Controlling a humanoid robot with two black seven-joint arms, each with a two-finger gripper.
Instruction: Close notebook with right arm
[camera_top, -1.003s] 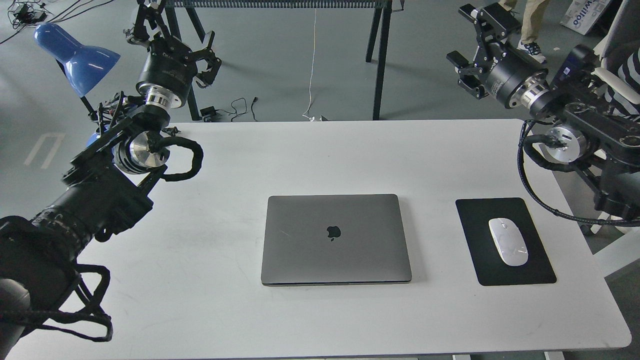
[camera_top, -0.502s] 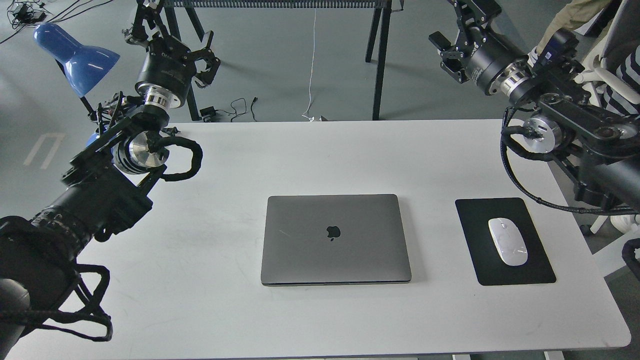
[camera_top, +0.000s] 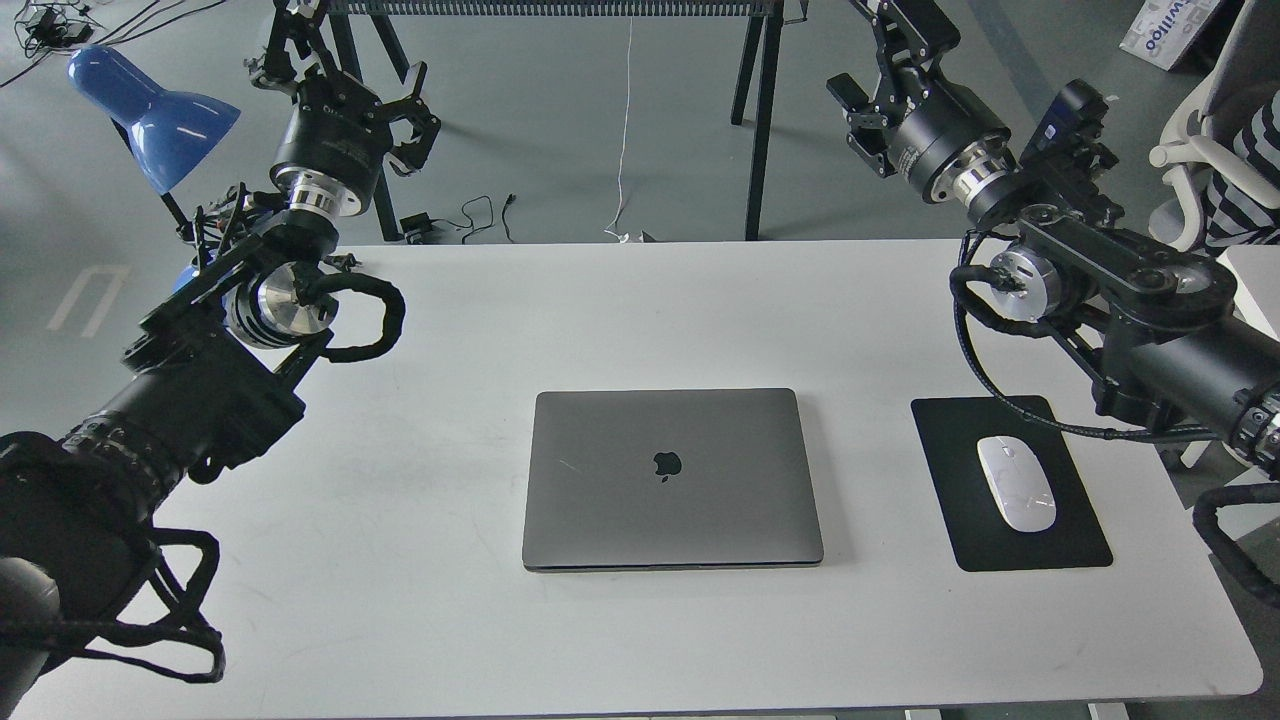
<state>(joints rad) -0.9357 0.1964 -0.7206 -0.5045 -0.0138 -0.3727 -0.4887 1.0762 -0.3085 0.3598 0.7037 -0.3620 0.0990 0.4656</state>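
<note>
- Head view: the right arm (camera_top: 1100, 290) has swung inward from the table's right edge over the last second; its elbow and silver joint disc now hang above the back right part of the white table (camera_top: 640, 320), where a second ago they sat out past the edge.
- The right gripper (camera_top: 868, 60) has moved left and up with it, and now sits beyond the far edge of the table, partly cut by the top of the view. Its fingers are spread apart.
- The left arm (camera_top: 200, 380) and left gripper (camera_top: 340, 75) have not shifted; that gripper's fingers are splayed apart and hold nothing.
- The notebook (camera_top: 672, 478) is unchanged: lid flat down, dark logo facing up, lying well below and to the left of the right gripper, touching neither arm.
- Its long axis runs left to right, parallel to the table's near edge; the thin opening seam shows on its near side.
- The black mouse pad (camera_top: 960, 440) with the white mouse (camera_top: 1016, 483) lies just right of the notebook, under the right forearm.
</note>
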